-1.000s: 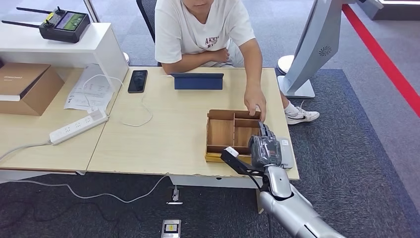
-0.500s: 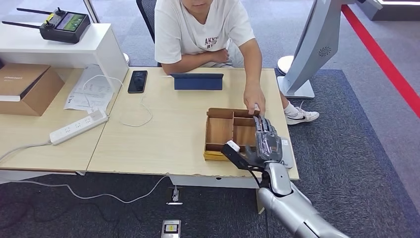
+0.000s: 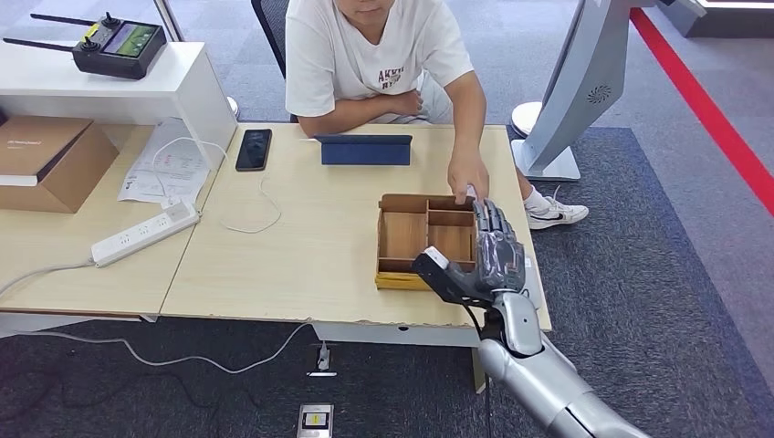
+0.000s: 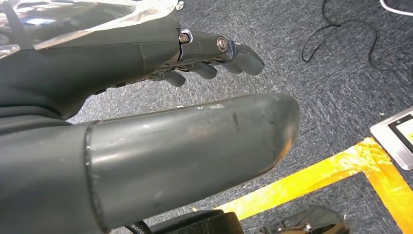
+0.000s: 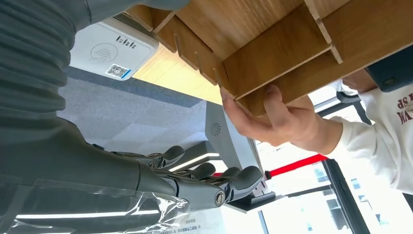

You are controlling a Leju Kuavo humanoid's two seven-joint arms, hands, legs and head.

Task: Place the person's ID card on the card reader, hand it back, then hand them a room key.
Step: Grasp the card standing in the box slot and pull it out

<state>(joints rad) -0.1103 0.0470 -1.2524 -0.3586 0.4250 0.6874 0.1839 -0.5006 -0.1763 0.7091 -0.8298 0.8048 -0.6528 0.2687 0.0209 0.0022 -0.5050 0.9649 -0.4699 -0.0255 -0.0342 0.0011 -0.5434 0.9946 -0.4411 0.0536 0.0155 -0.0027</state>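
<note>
My right hand (image 3: 494, 253) hovers over the right end of the wooden compartment tray (image 3: 415, 239), fingers stretched out and apart, with nothing in it. Its fingertips are just short of the person's hand (image 3: 468, 177), which rests on the tray's far right corner. In the right wrist view that person's hand (image 5: 272, 119) grips the tray's corner, and the white card reader (image 5: 114, 48) lies on the table beside the tray. I cannot make out a card. My left hand (image 4: 146, 97) hangs over grey carpet, fingers loosely apart and holding nothing.
On the table lie a black phone (image 3: 254, 149), a blue tablet case (image 3: 365, 149), a white power strip (image 3: 144, 233) with cables, papers and a cardboard box (image 3: 46, 160). A white kiosk stand (image 3: 575, 91) rises at the table's right. Yellow floor tape (image 4: 311, 175) crosses the carpet.
My right hand has risen over the tray's right side, its fingers opening toward the person. The person's hand has drawn back a little to the tray's far corner.
</note>
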